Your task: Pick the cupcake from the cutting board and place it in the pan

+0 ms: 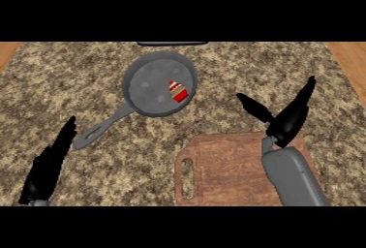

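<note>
Head view: cupcake (177, 91) sits in the pan (146, 92), right of the pan's centre, close to the right-hand rim, lying tilted rather than upright as far as I can tell. It shows red and white stripes with a tan band across the middle; too small to make out more. Cutting board (221, 169) near the lower edge carries nothing visible, so I'd judge the placing step done. Right hand (286, 118) hangs above the board's far edge, well apart from the pan, thumb and fingers spread straight and holding nothing; reads as a hand that's let go, judging by the empty spread. Left hand (50, 167) is at the lower left over the tabletop (64, 77), fingers straight and pointing up, resting, not involved. Pan handle (100, 130) points down-left toward that resting hand, away from the board, which leaves the pan's right side clear for the working arm. Dark object at the top edge is cut off; can't tell what it is.
</note>
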Robot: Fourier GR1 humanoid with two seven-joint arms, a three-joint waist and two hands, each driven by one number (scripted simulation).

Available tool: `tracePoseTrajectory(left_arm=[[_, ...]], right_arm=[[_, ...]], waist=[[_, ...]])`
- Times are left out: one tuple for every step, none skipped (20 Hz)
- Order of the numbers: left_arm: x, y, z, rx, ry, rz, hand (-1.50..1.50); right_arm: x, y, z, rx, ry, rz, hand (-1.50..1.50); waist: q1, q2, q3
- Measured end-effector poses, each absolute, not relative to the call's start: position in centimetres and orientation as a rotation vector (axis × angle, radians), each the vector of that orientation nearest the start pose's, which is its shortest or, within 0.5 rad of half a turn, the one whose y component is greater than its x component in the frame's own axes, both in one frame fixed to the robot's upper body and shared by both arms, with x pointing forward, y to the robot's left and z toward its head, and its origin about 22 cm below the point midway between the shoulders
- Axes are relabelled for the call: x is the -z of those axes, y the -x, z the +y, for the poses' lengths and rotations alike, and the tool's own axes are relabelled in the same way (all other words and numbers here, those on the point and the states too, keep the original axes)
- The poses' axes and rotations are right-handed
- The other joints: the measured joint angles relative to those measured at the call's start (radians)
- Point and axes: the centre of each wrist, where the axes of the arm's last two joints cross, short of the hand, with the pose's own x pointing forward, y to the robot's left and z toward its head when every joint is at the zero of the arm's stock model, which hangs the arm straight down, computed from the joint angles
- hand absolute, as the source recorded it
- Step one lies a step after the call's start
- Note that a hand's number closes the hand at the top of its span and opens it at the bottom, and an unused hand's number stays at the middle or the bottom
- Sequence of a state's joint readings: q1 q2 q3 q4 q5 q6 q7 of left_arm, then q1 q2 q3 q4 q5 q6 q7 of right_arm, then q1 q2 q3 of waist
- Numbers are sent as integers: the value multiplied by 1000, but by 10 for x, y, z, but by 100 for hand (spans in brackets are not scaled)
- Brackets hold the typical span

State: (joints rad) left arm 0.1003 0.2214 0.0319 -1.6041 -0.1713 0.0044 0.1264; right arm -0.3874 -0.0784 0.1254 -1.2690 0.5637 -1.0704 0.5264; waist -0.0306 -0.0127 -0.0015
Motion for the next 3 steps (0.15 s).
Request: tracePoseTrajectory(left_arm=[[-3,-217,297,233,-364,-1359,0],[-2,-214,295,236,-363,-1361,0],[-2,-212,296,237,-360,-1362,0]], right_arm=[[-27,-314,-182,443,950,-1428,-150],[-25,-301,-187,441,949,-1425,-150],[-28,-290,-191,437,948,-1427,-150]], waist=[[-1,0,0],[2,1,0],[3,2,0]])
